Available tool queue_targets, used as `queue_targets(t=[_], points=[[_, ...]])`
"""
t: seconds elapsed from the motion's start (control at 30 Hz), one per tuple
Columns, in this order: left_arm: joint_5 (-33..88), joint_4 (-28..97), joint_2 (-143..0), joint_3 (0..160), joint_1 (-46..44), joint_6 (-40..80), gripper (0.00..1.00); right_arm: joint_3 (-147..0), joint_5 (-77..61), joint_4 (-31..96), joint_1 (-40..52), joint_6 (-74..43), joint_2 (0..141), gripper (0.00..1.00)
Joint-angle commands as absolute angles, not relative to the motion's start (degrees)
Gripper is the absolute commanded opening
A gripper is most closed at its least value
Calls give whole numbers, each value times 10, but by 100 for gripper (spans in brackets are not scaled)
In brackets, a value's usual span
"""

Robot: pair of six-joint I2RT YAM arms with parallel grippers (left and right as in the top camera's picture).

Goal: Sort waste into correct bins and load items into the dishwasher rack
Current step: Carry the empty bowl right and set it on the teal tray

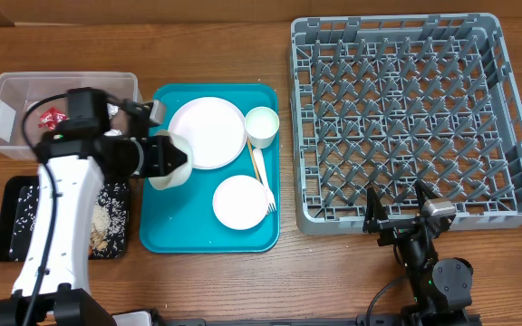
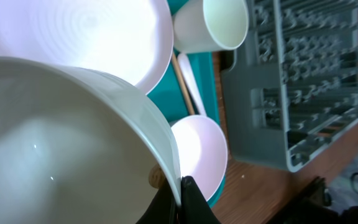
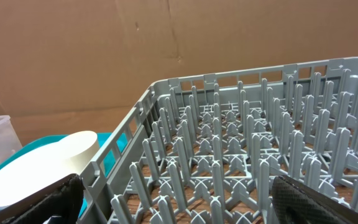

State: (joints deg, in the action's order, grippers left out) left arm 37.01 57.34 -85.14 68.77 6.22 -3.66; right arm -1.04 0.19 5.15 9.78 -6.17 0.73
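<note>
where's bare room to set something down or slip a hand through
The dishwasher rack is wholly bare. The teal tray is free at its near left corner, beside the small bowl. Crowded: the tray's top, where plate and cup sit side by side.

Your counter [image 1: 243, 290] is brown wood grain with a low sheen. The dishwasher rack [image 1: 515, 118] is moulded grey plastic, matt all over. The teal tray [image 1: 175, 231] looks like smooth plastic, faintly shiny. You have a clear plastic tub [image 1: 7, 91], cloudy at its walls, with a shiny red wrapper [image 1: 53, 116] inside. The black tray [image 1: 2, 252] has a dull finish and carries grainy white rice [image 1: 27, 208] and coarse beige crumbs [image 1: 107, 222]. The cream bowl [image 2: 61, 155] is glossy and smooth, catching small highlights. The plate [image 1: 207, 133] is glossy too, with fine concentric rings. The cup [image 1: 262, 125] looks matt. The fork [image 1: 267, 195] is white plastic. Behind the rack you see matt brown cardboard [image 3: 104, 50].
</note>
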Motion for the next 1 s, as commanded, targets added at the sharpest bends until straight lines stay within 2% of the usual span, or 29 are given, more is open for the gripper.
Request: queue_targets(t=[0.0, 0.13, 0.4, 0.97], points=[[246, 574, -842, 700, 6, 24, 4, -4, -1, 48, 96, -60, 2, 100], [160, 584, -842, 700, -53, 55, 4, -4, -1, 48, 96, -60, 2, 100], [66, 604, -843, 695, -131, 92, 4, -4, -1, 48, 96, -60, 2, 100], [75, 518, -843, 556, -166, 104, 4, -4, -1, 48, 96, -60, 2, 100]])
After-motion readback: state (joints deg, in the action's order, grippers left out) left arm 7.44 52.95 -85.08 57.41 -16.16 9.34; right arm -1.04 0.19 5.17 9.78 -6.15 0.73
